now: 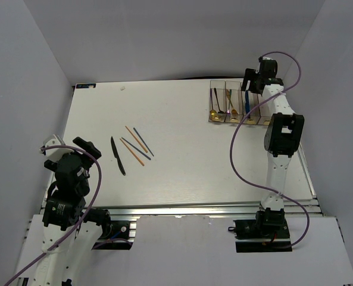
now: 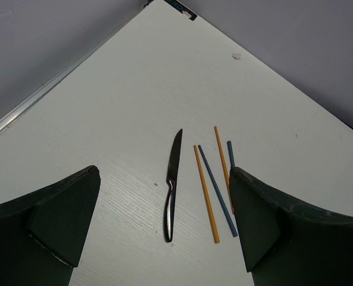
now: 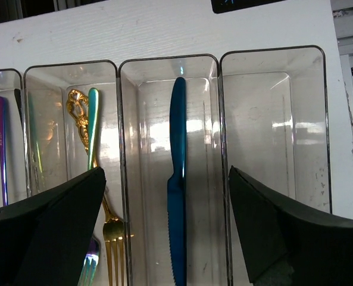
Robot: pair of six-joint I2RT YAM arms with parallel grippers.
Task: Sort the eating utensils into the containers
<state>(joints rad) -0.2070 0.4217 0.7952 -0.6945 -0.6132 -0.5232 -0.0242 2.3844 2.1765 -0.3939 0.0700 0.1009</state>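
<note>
4 chopsticks (image 2: 206, 193), blk knife (image 2: 172, 187) loose

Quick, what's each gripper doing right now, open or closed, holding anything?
Left gripper: open, holding nothing.
Right gripper: open, holding nothing.

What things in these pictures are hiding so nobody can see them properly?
- Right wrist view: shiny blue knife, tip cut by the bottom edge.
- Right wrist view: purple utensil, lower end behind the right gripper.
- Left wrist view: rightmost thin blue chopstick, mostly behind the left gripper.
- Top external view: cutlery in the clear plastic bins, too small to name.
</note>
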